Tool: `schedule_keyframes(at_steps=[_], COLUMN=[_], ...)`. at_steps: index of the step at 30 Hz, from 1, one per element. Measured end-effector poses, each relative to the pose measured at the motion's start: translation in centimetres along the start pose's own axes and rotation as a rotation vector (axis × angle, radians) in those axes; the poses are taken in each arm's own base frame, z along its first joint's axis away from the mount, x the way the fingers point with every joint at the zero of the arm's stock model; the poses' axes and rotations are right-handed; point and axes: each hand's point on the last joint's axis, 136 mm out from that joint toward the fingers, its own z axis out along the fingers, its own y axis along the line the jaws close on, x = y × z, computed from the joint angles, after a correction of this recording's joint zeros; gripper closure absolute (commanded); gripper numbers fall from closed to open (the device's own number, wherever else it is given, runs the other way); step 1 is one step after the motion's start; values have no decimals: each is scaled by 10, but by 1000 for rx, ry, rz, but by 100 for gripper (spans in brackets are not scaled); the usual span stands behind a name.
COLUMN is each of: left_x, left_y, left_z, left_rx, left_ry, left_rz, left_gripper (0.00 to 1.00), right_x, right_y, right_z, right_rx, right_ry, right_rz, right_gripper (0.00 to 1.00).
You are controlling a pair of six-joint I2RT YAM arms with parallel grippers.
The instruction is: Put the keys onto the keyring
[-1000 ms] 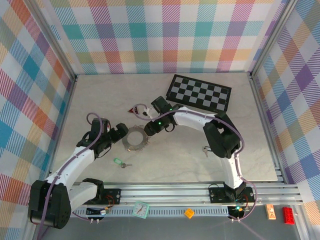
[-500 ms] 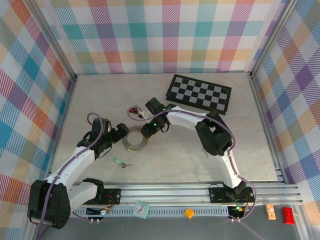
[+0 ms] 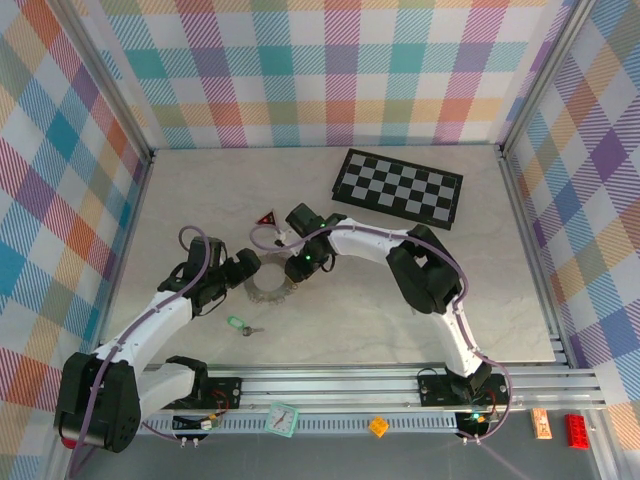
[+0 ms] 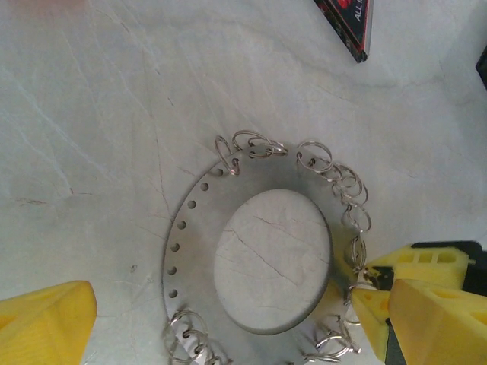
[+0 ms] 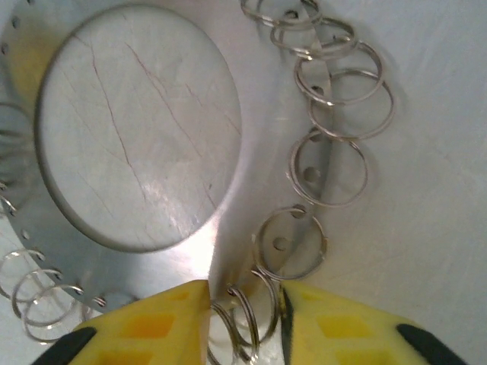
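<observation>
Top external view: the keyring [image 3: 268, 287], a flat grey metal disc with a wide hole, lies on the pale marbled tabletop [image 3: 350, 320] between the two arms. The left gripper [image 3: 250, 272] is at its left rim and the right gripper [image 3: 293, 270] at its right rim. A small silver key with a green tag [image 3: 237, 323] lies on the tabletop just nearer the arm bases, apart from the keyring. A red triangle [image 3: 266, 218] sits beyond the keyring, and a black-and-white chessboard [image 3: 398, 188] lies farther back to the right.

In the left wrist view, the left gripper [image 4: 221, 308] has its yellow fingers [image 4: 46, 323] spread wide, one on each side of the keyring [image 4: 190, 228] and holding nothing. Small holes run along the disc's edge, and little wire split rings [image 4: 335, 171] hang through many of them. At the top edge of this view, a dark piece with a red border [image 4: 351, 26] carries white lettering that starts "ALL"; the rest is cut off.

In the right wrist view, the right gripper [image 5: 245, 293] has its fingers [image 5: 152, 327] drawn close together on either side of the split rings [image 5: 243, 312] at the rim of the keyring [image 5: 243, 175]. The rings fill the narrow gap, but I cannot tell whether the fingers are actually pinching them.
</observation>
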Motion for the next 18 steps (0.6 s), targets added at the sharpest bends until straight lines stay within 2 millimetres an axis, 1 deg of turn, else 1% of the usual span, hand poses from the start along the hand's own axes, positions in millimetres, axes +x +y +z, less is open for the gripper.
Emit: schedule_keyframes(at_steps=[3,7,11,13,18], left_x=[0,0,0,0,5], left_y=[0,0,0,-1,-8], left_z=[0,0,0,0,0], left_rx=[-1,0,1,3,30], left_ry=[0,0,-1,0,19], left_rz=[0,0,0,2,20], left_gripper=[2,2,3,3,9], right_x=[9,27,43,53,83], right_y=[0,0,-1,-1,-3], right_z=[-7,-18,-26,-30,-42], right_rx=[12,34,52,60,93], right_ry=[5,24,41,51,76], right_rz=[1,5,11,17,50], right_gripper=[85,93,97,97,98])
